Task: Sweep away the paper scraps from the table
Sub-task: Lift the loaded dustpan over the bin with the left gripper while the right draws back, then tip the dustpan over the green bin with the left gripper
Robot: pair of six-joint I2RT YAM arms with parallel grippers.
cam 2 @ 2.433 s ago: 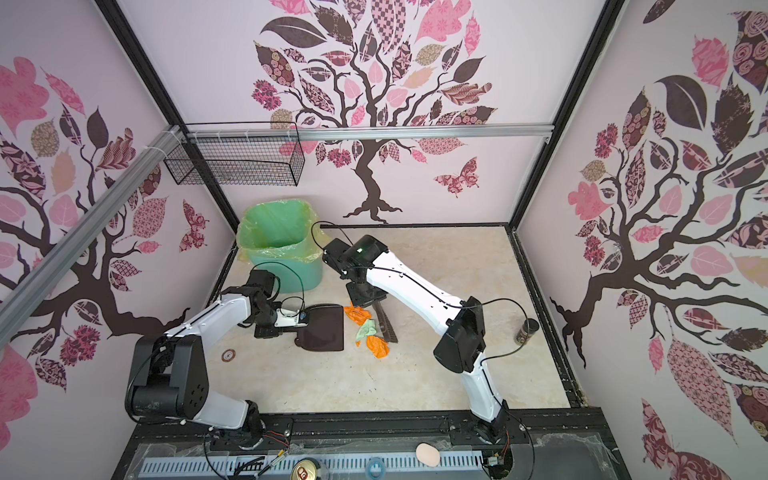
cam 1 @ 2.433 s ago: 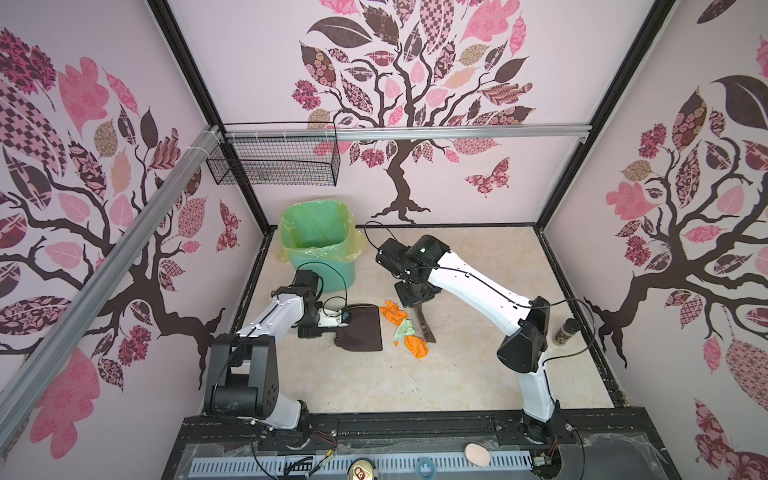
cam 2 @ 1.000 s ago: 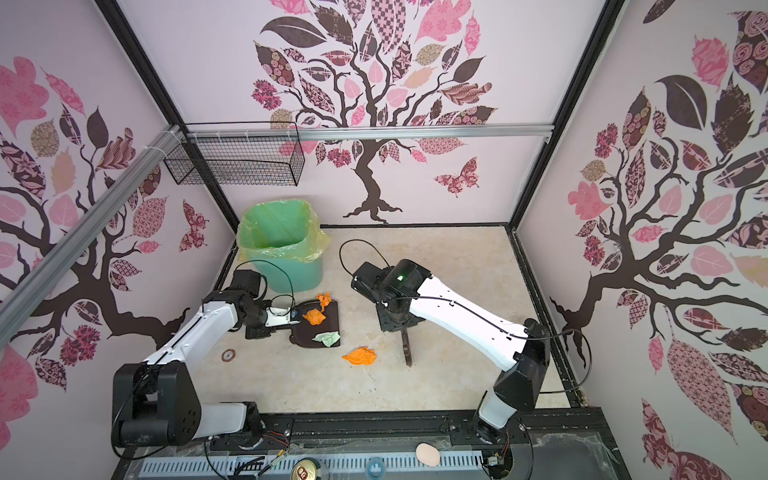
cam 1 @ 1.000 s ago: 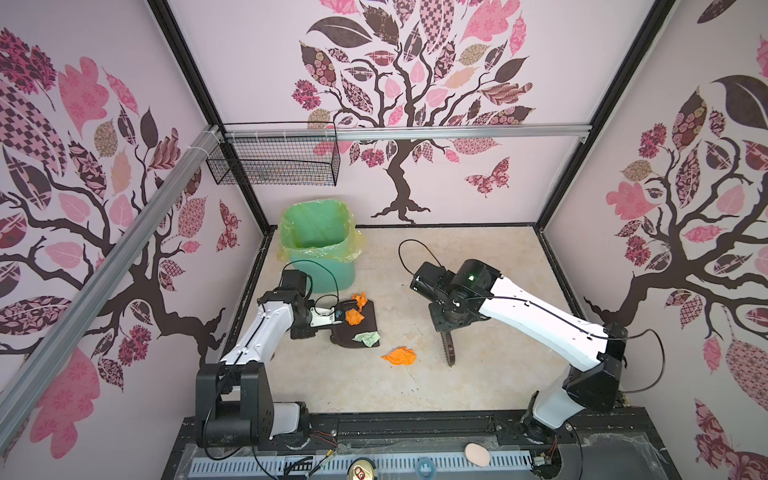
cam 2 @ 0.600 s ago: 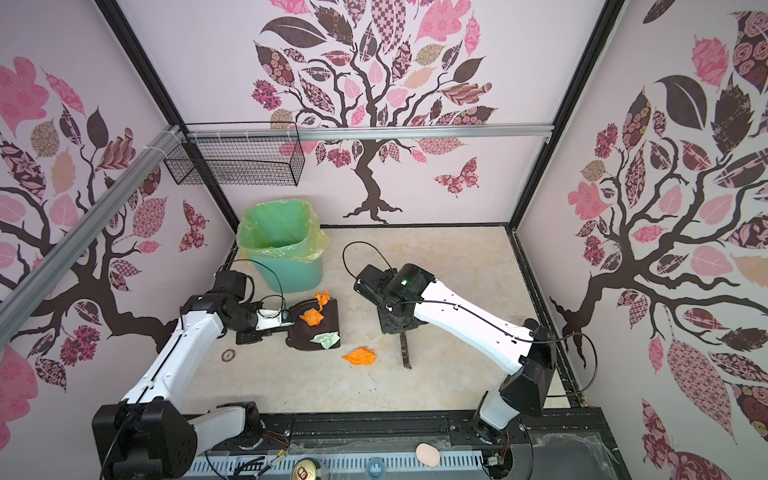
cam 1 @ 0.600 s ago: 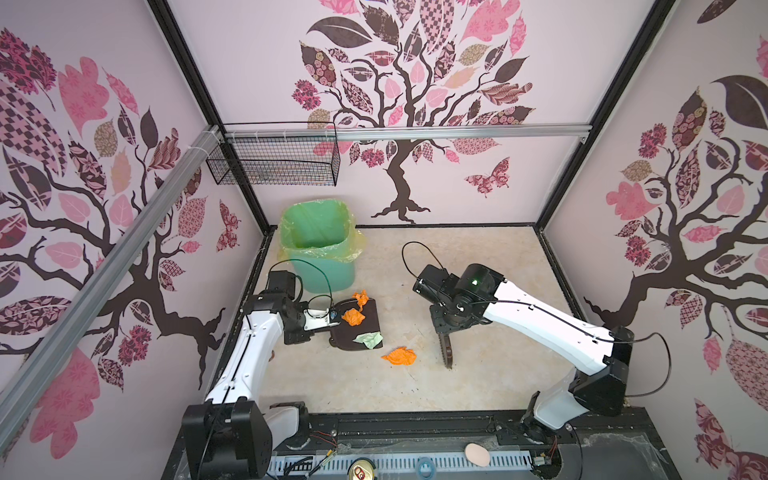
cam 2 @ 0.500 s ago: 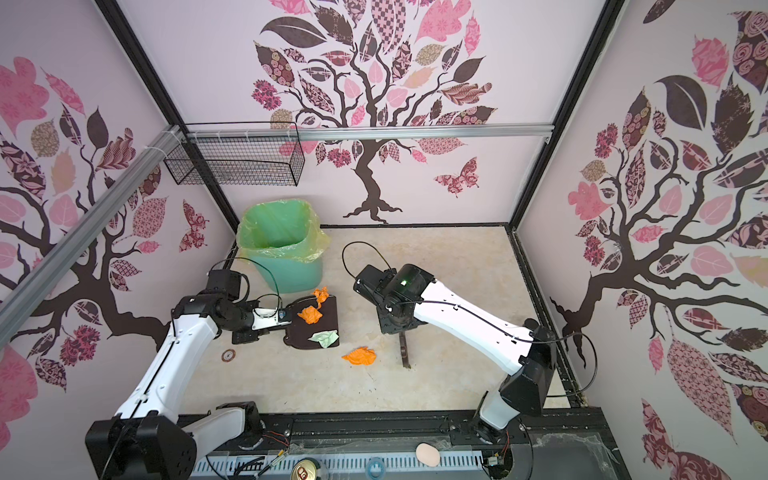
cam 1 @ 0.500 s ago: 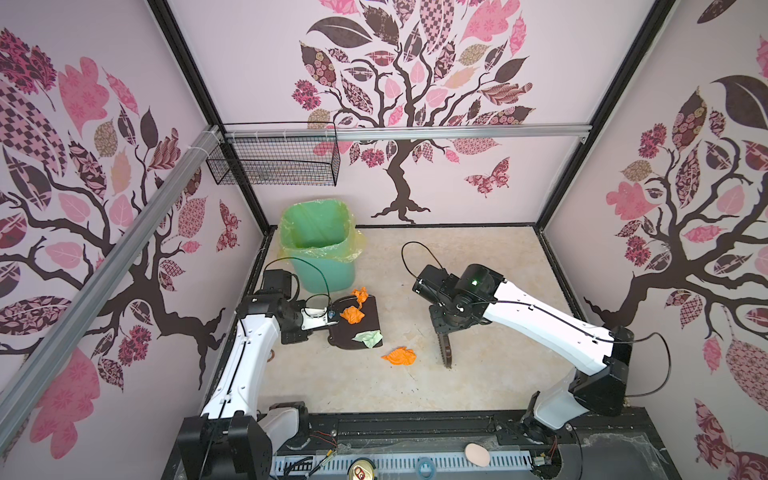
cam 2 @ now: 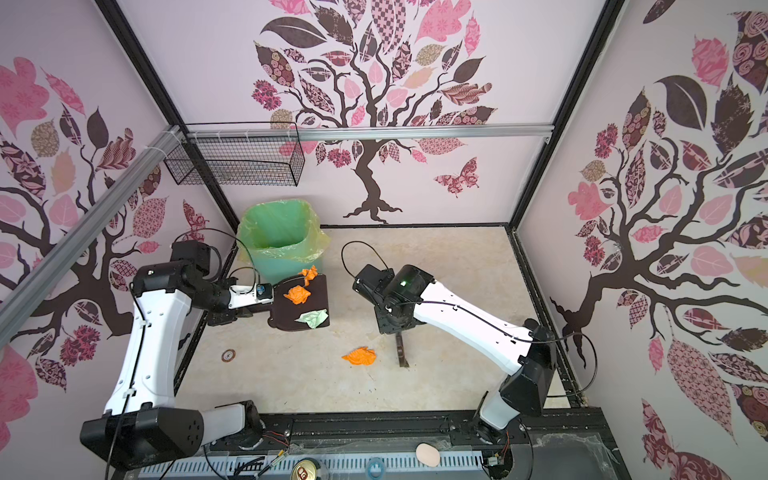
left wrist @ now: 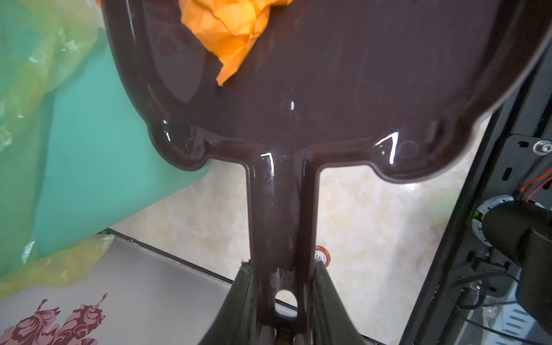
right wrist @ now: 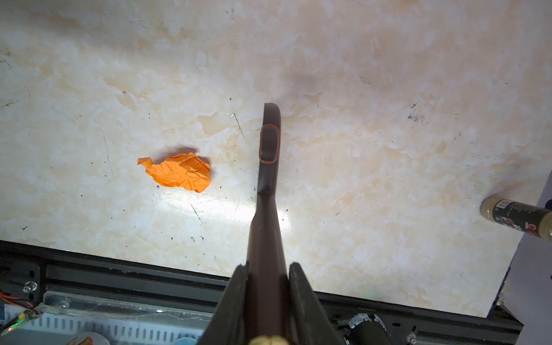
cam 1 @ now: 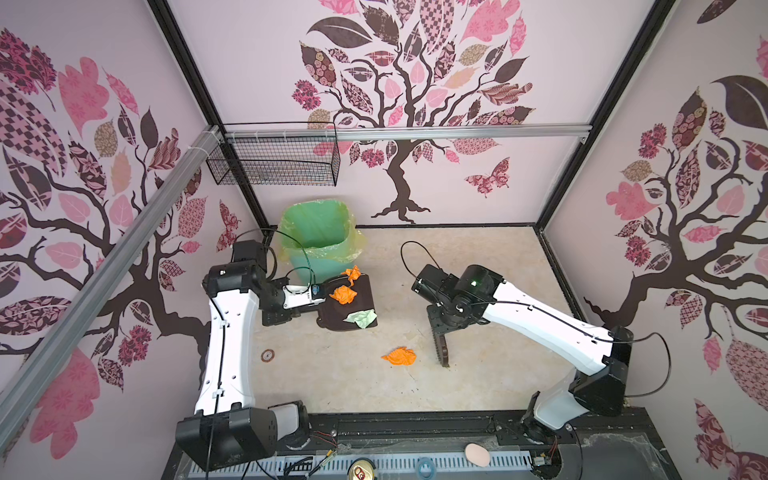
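On the beige surface [cam 1: 478, 270], the left arm has swung toward the green-lined bin [cam 1: 316, 232]. Its left tool [left wrist: 282, 270] is clamped on the handle of the brown dustpan [cam 1: 332, 313], now lifted with three paper scraps [cam 1: 343, 294] aboard and, I judge, ready for tipping. The right tool [right wrist: 267, 268], closed on the brush [cam 1: 442, 349], has drawn back, leaving one orange scrap [cam 1: 400, 356] lying unswept near it.

Orange paper scraps [cam 1: 399, 356], brown dustpan [cam 1: 332, 313]

Bright, even light from above. Glare streaks my glossy dark-brown plastic dustpan [left wrist: 358, 74] and the beige marbled table [right wrist: 388, 134]; both top views bow at their edges.
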